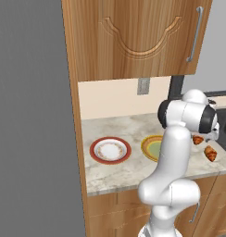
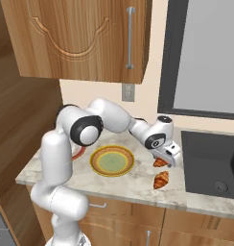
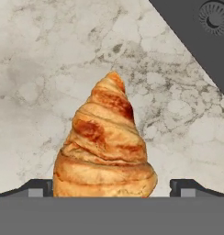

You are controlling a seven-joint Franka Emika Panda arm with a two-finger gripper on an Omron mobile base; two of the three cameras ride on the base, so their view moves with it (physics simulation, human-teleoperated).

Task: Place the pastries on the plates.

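Observation:
Two golden-brown croissants lie on the marble counter, right of the plates. My gripper (image 2: 165, 157) has come down over the far croissant (image 2: 159, 163), which fills the hand view as a ridged cone (image 3: 104, 147). The gripper (image 3: 111, 189) is open, a fingertip (image 3: 40, 187) on each side of the pastry with a small gap on the right. The near croissant (image 2: 161, 179) (image 1: 210, 152) lies free towards the counter's front. The yellow-rimmed plate with green centre (image 2: 112, 161) (image 1: 148, 147) and the red-rimmed plate (image 1: 110, 150) hold nothing.
A dark sink (image 2: 210, 166) is set into the counter right of the croissants, its drain (image 3: 216, 16) in the hand view. Wooden wall cabinets (image 1: 133, 37) hang above. The counter's front edge (image 2: 138, 194) runs just below the near croissant.

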